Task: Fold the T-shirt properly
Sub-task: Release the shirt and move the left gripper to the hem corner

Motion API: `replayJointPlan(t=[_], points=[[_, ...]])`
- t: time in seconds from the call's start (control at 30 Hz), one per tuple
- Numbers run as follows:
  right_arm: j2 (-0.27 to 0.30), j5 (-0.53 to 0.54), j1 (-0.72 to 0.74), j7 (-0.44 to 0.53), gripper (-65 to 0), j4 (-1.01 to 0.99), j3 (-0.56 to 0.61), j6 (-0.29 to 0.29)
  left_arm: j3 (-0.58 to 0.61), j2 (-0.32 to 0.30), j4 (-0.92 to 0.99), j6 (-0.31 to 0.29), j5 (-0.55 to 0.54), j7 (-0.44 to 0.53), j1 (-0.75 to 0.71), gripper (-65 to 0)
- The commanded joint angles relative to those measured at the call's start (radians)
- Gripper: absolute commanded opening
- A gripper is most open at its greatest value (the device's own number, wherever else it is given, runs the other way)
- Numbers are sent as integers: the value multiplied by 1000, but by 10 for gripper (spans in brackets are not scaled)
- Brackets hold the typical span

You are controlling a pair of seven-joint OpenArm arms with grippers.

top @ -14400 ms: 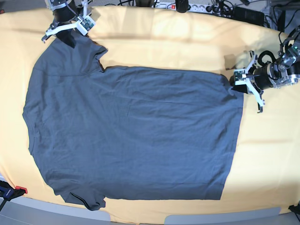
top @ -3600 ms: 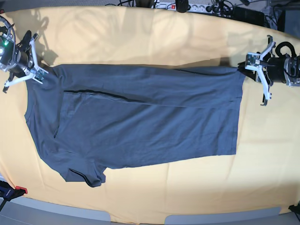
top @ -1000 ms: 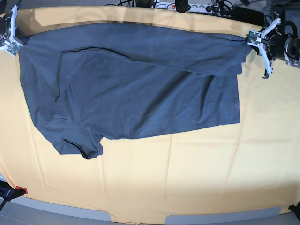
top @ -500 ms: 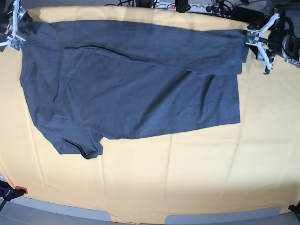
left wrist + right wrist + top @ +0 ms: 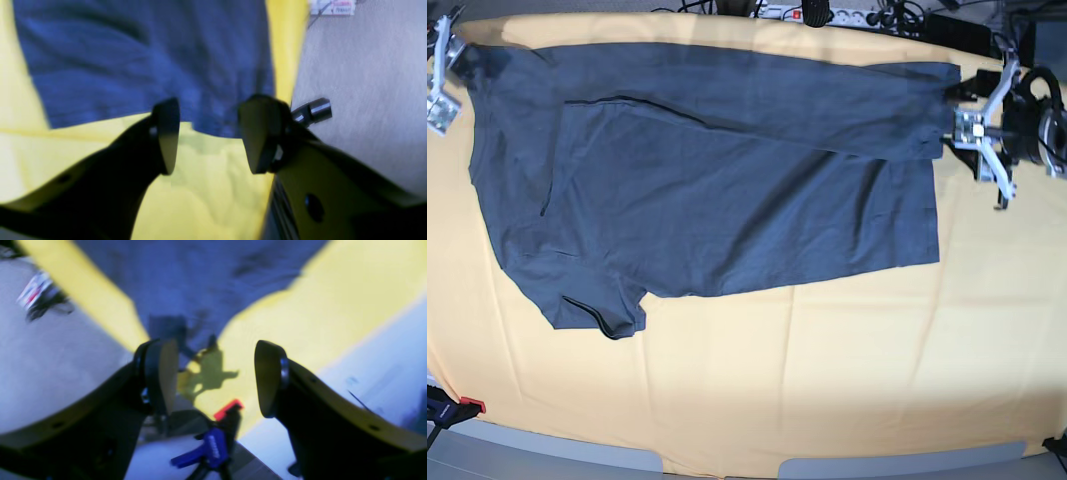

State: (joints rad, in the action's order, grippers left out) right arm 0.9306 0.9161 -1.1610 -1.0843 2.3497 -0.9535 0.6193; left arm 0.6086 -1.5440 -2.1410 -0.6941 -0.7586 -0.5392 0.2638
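1. We see one dark slate-grey T-shirt (image 5: 707,170) lying across the far half of the yellow-orange tablecloth (image 5: 827,380), its far edge close to the table's far rim and a folded band running along that edge.
2. The near half of the cloth lies bare, leaving wide room there.
3. Our left gripper (image 5: 983,130) sits just beside the shirt's far right corner; in the left wrist view its fingers (image 5: 166,133) stand apart, nothing between them.
4. Our right gripper (image 5: 441,80) is at the far left corner; its fingers (image 5: 160,373) are likewise spread and hold nothing.
5. A red-and-blue clamp (image 5: 213,440) grips the table edge.
6. Cables and one power strip (image 5: 827,14) lie beyond the far rim.
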Motion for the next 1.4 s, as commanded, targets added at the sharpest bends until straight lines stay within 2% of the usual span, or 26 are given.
replayJointPlan(t=[0.0,0.13,0.2,0.27,0.3,0.4,0.53,0.63,0.77,0.93,1.13,1.23,1.3,1.33,1.37], points=[[12,-3,-2,29,-268,6,-39,-18,-12,-9,28,5,-25,5,50,-319],[12,-4,-2,55,-268,6,-90,-82,-12,-9,250,142,-70,-20,153,-319],[11,-3,-2,55,-268,6,-88,-92,-15,86,419,196,-71,-23,187,-319],[11,-3,-2,57,-268,6,-87,-97,-31,190,607,216,-112,-31,225,-319],[11,-3,-2,61,-269,6,-87,-97,-53,241,701,201,-159,-50,240,-319],[10,-4,-2,74,-268,6,-87,-100,-179,383,962,97,-337,-126,249,-319],[6,-33,-2,91,-268,6,-87,-114,-302,529,1250,2,-546,-256,249,-319],[6,-57,-2,124,-268,6,-87,-123,-317,602,1382,-4,-643,-299,249,-319],[6,-56,-2,123,-268,6,-87,-123,-317,678,1449,-4,-714,-364,249,-319],[6,-57,-2,120,-268,6,-87,-123,-317,754,1448,-4,-682,-378,249,-319],[6,-56,-2,124,-268,6,-87,-123,-301,844,1448,-4,-713,-515,246,-319],[6,-56,-2,124,-268,6,-87,-123,-301,861,1448,-4,-725,-570,247,-322],[6,-56,-2,124,-268,6,-87,-126,-301,862,1448,-4,-725,-564,250,-371],[6,-56,-2,124,-268,6,-87,-128,-301,862,1448,-4,-725,-556,251,-427],[6,-56,-2,124,-268,6,-87,-130,-301,861,1448,-4,-725,-553,253,-510]])
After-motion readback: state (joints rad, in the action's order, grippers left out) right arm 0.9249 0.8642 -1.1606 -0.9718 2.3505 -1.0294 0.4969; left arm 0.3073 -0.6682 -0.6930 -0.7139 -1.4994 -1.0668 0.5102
